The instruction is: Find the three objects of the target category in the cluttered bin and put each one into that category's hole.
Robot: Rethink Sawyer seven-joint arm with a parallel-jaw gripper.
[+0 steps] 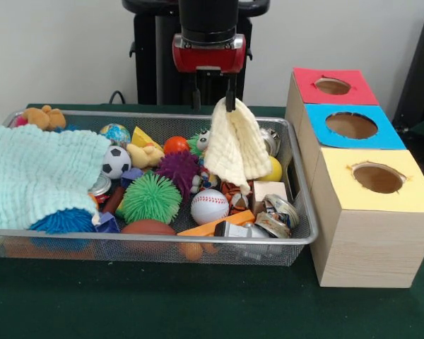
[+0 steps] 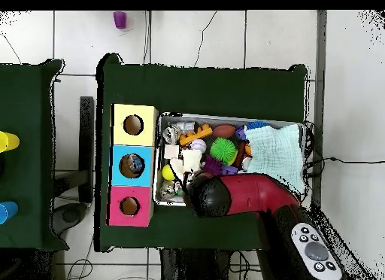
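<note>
open gripper (image 1: 213,99) with cream cloth (image 1: 236,146) hanging from one finger above silver wire-mesh bin (image 1: 302,212)

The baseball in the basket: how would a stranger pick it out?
Look in the wire bin, near its front rim, right of middle. The baseball lies just right of the green spiky ball. It alone is white with red stitching; the soccer ball has black patches.

Silver wire-mesh bin (image 1: 297,236), crinkled cream cloth (image 1: 234,145), pale matt wooden boxes (image 1: 360,247).
</note>
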